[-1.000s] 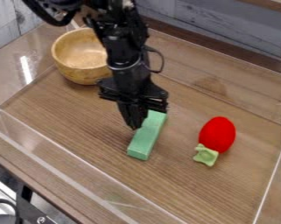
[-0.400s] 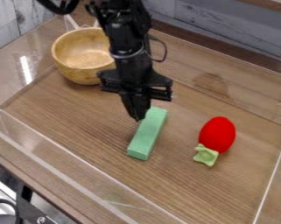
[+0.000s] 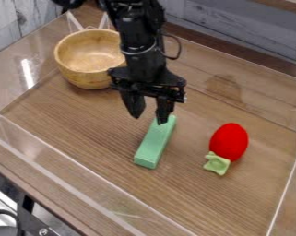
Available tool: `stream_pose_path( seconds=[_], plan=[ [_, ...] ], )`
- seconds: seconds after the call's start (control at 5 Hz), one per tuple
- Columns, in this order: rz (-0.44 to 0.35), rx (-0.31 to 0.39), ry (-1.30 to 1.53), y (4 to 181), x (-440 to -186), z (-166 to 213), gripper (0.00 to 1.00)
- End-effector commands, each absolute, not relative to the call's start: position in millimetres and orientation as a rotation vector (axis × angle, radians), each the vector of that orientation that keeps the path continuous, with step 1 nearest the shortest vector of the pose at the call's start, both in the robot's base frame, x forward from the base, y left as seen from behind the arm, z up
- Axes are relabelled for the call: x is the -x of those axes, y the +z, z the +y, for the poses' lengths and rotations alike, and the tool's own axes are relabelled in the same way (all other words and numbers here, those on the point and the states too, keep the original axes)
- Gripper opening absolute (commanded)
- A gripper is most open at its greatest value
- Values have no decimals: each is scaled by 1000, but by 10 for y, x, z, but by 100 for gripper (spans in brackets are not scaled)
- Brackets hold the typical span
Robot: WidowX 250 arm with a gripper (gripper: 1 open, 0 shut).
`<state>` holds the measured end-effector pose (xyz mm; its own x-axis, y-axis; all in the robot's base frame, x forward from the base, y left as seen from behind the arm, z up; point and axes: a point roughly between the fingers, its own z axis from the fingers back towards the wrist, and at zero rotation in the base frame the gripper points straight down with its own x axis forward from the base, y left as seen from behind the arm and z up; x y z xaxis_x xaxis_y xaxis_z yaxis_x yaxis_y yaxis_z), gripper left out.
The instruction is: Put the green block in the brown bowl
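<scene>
My gripper (image 3: 150, 110) hangs open above the far end of the block (image 3: 155, 143), which lies on the table, well apart from the bowl (image 3: 86, 57). I should straddle its narrow sides squarely.

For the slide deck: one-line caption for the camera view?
Open gripper poised above the green block on the table, brown bowl behind, red strawberry toy alongside.

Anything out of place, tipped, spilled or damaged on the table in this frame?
Nothing stands out. The green block lies flat on the table, outside the brown bowl, which sits upright. The red strawberry toy rests to the block's right. The claw hangs open just above the block's far end, holding nothing.
</scene>
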<state>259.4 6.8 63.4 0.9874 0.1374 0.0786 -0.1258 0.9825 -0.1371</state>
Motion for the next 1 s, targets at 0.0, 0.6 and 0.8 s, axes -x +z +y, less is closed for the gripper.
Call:
stream_pose_path(
  seconds=[0.0, 0.6, 0.8],
  plan=[
    [-120, 114, 183, 631, -2594, 74, 100],
    [-86, 89, 207, 347, -2630, -2, 0],
    [-89, 92, 144, 405, -2730, -1, 0]
  ],
)
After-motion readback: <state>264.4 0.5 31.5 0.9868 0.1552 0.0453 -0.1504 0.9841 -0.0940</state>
